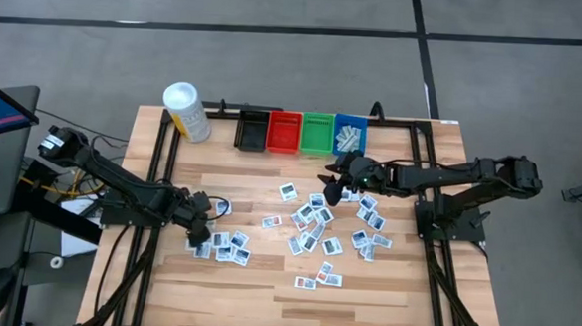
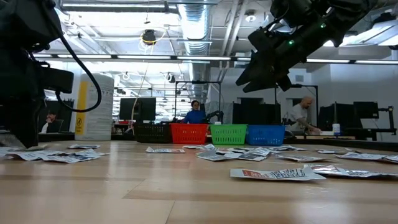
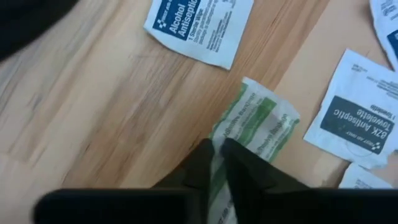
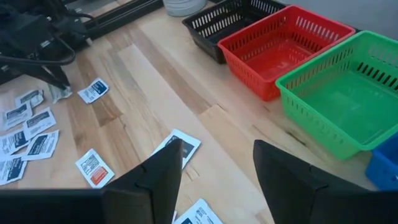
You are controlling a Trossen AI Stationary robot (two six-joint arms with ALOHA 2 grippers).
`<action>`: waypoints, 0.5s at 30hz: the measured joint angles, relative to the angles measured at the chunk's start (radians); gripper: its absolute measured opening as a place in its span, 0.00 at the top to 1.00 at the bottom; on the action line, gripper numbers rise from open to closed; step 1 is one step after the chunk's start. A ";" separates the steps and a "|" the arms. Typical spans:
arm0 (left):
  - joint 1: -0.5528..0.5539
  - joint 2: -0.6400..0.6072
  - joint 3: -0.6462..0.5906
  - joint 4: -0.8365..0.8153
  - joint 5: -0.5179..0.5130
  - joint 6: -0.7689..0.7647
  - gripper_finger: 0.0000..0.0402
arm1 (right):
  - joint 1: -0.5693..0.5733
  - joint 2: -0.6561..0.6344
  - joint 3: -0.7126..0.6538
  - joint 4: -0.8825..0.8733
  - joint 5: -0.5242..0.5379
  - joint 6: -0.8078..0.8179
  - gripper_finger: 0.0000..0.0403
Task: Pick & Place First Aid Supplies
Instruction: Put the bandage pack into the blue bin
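- While the left gripper (image 3: 217, 163) is being held low over the worktop (image 1: 264, 291) near its left edge, its two fingers are being pressed together on a green-striped white packet (image 3: 252, 124), which is lying flat on the wood.
- An alcohol antiseptic packet (image 3: 199, 25) and a BZK antiseptic towelette packet (image 3: 359, 119) are being shown just beside the pinched one, each apart from it.
- A small cluster of packets (image 1: 222, 246) is being seen around the left gripper (image 1: 201, 230) in the high view.
- The main scatter of first aid packets (image 1: 317, 229) is being spread over the middle and right half of the worktop, with a few more (image 1: 322, 277) nearer the front edge.
- The right gripper (image 1: 333, 192) is being held above the table, between the bins and the scatter; its fingers (image 4: 158, 177) are standing wide apart with nothing between them.
- Along the back edge, a black bin (image 1: 252, 130), a red bin (image 1: 284, 132), a green bin (image 1: 318, 132) and a blue bin (image 1: 349, 135) are being lined up side by side; pale packets are lying in the blue one.
- A white canister with a little yellow on its label is being seen at the back left corner.
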 joint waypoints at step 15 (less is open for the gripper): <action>0.000 0.004 -0.007 0.354 -0.201 -0.141 0.99 | 0.002 0.000 0.000 0.033 -0.012 0.063 0.54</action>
